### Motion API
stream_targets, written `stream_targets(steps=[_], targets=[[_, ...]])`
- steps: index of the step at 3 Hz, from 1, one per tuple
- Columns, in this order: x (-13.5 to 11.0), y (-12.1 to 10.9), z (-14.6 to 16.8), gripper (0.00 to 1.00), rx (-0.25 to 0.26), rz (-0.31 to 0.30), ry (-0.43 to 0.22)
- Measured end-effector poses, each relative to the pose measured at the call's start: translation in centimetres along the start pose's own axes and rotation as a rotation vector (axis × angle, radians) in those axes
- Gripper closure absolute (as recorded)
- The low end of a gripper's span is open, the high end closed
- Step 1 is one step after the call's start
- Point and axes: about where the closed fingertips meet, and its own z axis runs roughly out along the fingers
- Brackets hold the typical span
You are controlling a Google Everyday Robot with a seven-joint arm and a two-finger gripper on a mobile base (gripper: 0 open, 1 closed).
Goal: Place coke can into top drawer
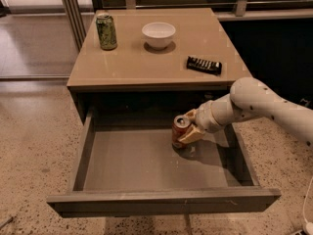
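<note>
1. The coke can (180,130) appears in the camera view inside the open top drawer (146,165), right of centre and towards the back. It stands roughly upright, with its silver top facing up.
2. The end effector (189,131) reaches in from the right, and its tan fingers pinch the can's side around mid-height. Whether the can's base touches the drawer floor cannot be told.
3. Handling, as a judgement: the can is light and rigid but thin-walled, so a hard squeeze could dent it. Its smooth round side is slippery, which makes a mid-body side grip the soundest hold.
4. On the counter (146,70) above sit a green can (106,32), a white bowl (158,35) and a black snack bar, all well apart from the drawer's contents.
</note>
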Motion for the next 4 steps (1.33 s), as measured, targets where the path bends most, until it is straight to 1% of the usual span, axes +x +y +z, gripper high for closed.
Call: stream_targets(steps=[1, 3, 4], targets=[[0.5, -0.6, 0.5, 1.00, -0.007, 0.034, -0.008], [2.0, -0.8, 1.3, 1.00, -0.017, 0.108, -0.022], [2.0, -0.8, 1.2, 0.88, -0.017, 0.110, -0.022]])
